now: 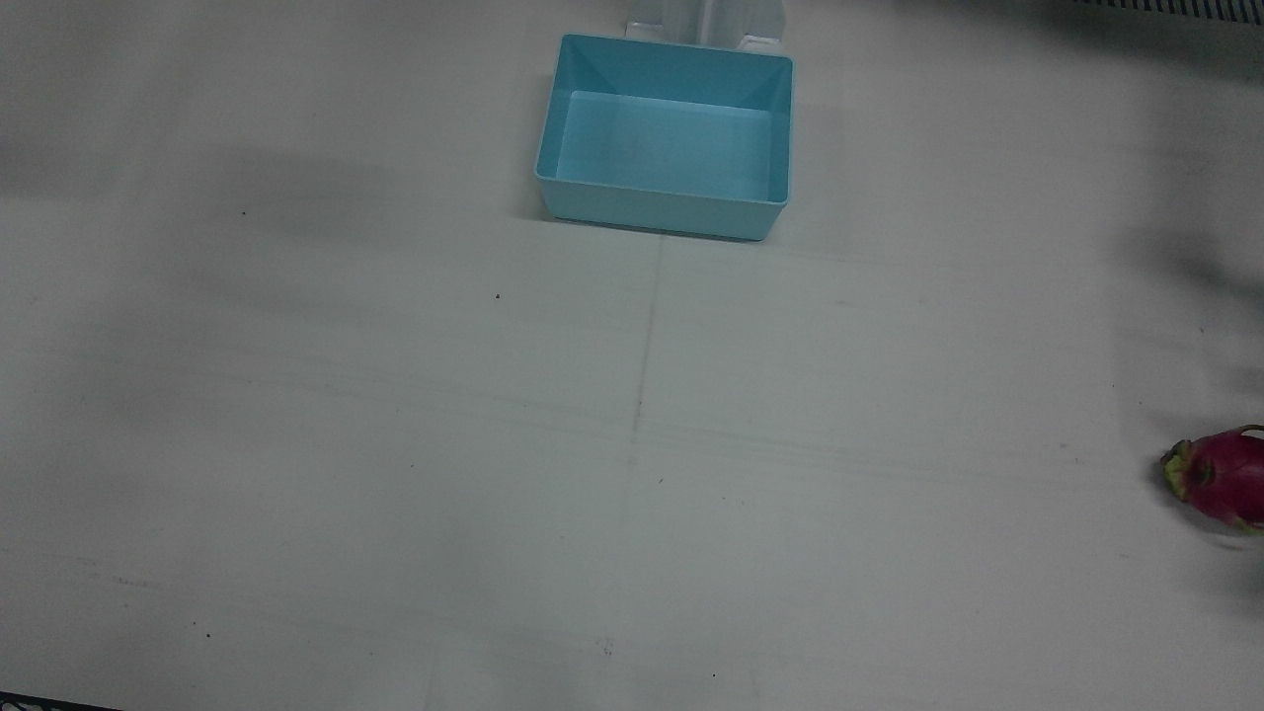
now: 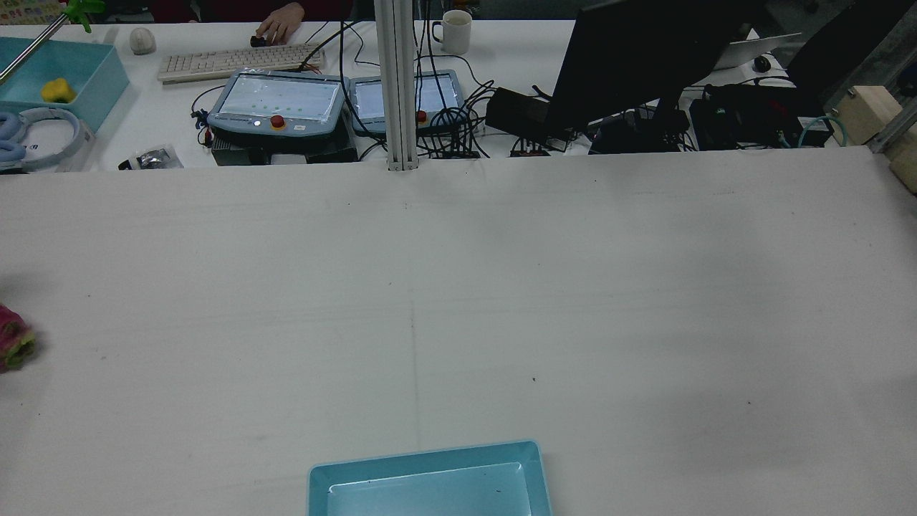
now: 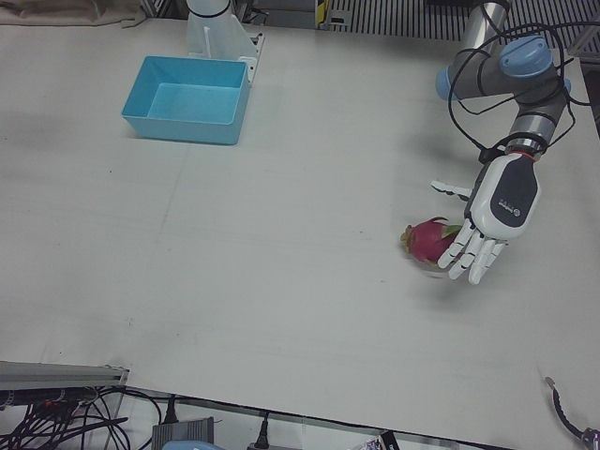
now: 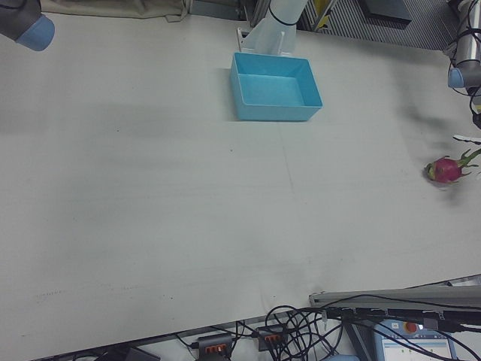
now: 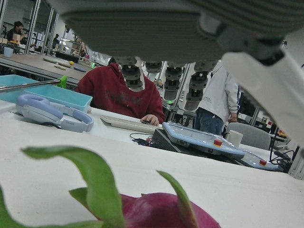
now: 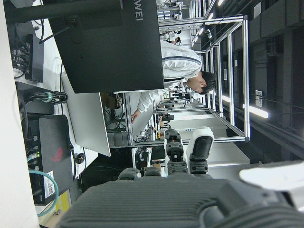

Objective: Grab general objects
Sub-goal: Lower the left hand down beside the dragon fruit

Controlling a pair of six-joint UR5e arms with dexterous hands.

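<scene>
A pink dragon fruit (image 3: 429, 239) with green leaf tips lies on the white table, on the side of my left arm. It also shows at the edge of the front view (image 1: 1220, 479), the rear view (image 2: 13, 337) and the right-front view (image 4: 445, 170). My left hand (image 3: 497, 211) is open, fingers spread and pointing nearly level, right beside and slightly above the fruit. In the left hand view the fruit (image 5: 161, 209) lies close below the palm (image 5: 142, 28). My right hand (image 6: 180, 199) shows only in its own view, open and empty, raised off the table.
A light blue bin (image 3: 183, 127) stands empty near the arms' pedestals, also in the front view (image 1: 657, 209) and the rear view (image 2: 430, 459). Part of the right arm (image 4: 26, 26) shows in a corner. Beyond the table's far edge are a monitor (image 2: 645, 57), teach pendants and people.
</scene>
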